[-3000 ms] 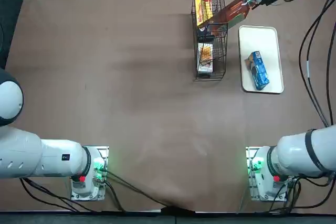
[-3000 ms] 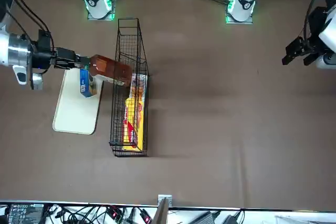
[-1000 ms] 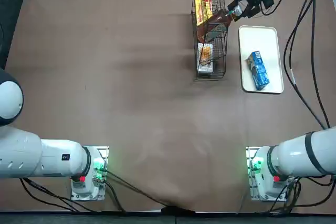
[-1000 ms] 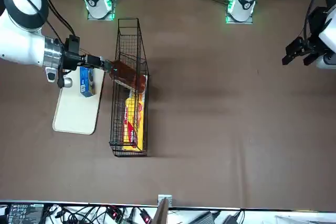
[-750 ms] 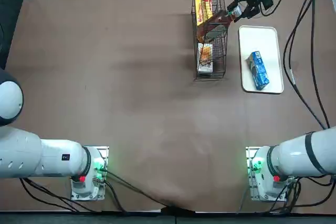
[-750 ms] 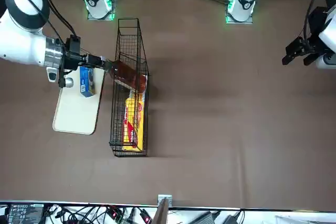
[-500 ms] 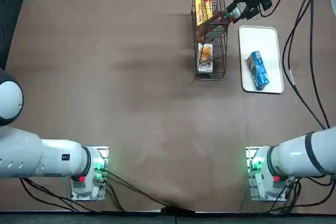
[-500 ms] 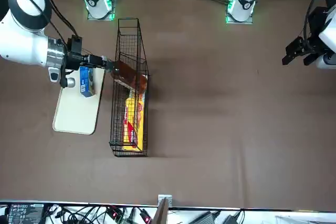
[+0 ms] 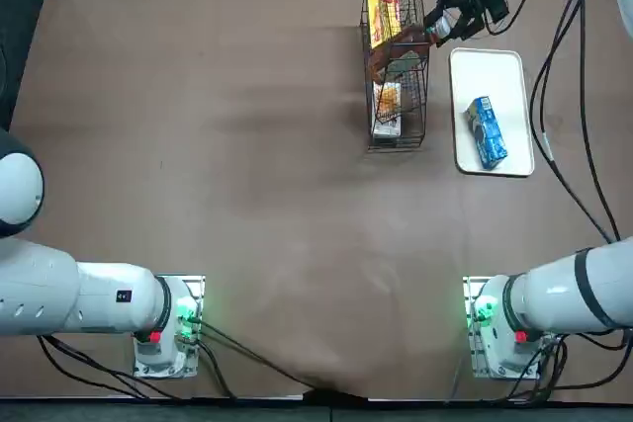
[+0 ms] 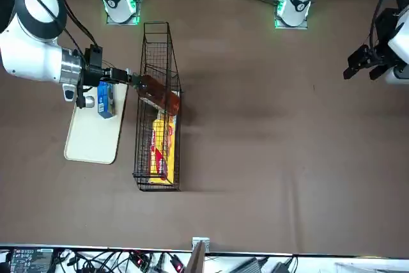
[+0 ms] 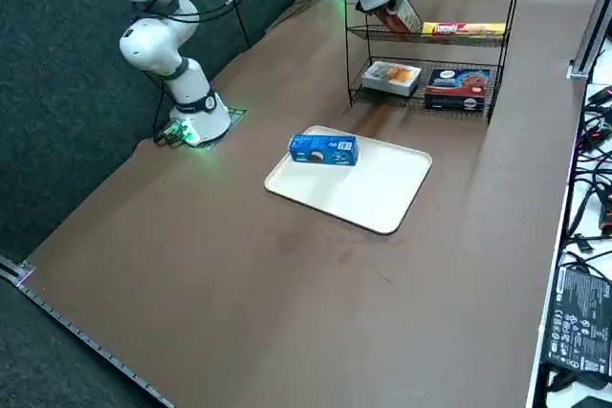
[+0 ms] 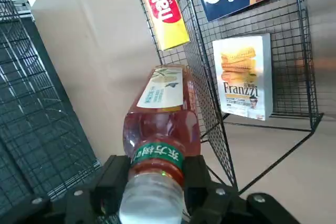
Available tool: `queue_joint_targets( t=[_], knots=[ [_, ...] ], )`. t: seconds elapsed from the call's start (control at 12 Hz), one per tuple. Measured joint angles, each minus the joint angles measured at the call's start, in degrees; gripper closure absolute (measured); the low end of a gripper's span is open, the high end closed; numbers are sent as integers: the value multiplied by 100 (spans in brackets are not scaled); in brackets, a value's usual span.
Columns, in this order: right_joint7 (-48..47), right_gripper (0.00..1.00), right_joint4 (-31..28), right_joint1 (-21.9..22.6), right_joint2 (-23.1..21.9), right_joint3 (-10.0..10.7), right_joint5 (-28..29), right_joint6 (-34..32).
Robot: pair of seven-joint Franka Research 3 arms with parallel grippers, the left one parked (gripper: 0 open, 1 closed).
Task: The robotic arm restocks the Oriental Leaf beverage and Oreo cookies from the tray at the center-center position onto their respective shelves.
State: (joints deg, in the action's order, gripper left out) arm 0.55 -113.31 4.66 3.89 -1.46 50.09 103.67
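Top view, upper right: right gripper [image 9: 435,28], fingers closed on 1 tea bottle [image 9: 394,54], which slanted into the wire rack [image 9: 396,149]. I judged full support necessary before release. Rack also held 1 yellow packet [image 9: 384,9]; tray [image 9: 485,76], right, held 1 Oreo packet [image 9: 488,132].

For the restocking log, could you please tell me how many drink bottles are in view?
1: the tea bottle, at the right gripper, reaching into the wire rack.
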Motion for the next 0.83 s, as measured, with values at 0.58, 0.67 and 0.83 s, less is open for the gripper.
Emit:
queue_joint_targets(
  t=[0.58,0.67,0.83],
  knots=[
    [19,18,104,2,25,0,2,5],
    [19,15,158,0,24,1,2,2],
    [19,12,233,-3,25,2,2,0]
  ],
)
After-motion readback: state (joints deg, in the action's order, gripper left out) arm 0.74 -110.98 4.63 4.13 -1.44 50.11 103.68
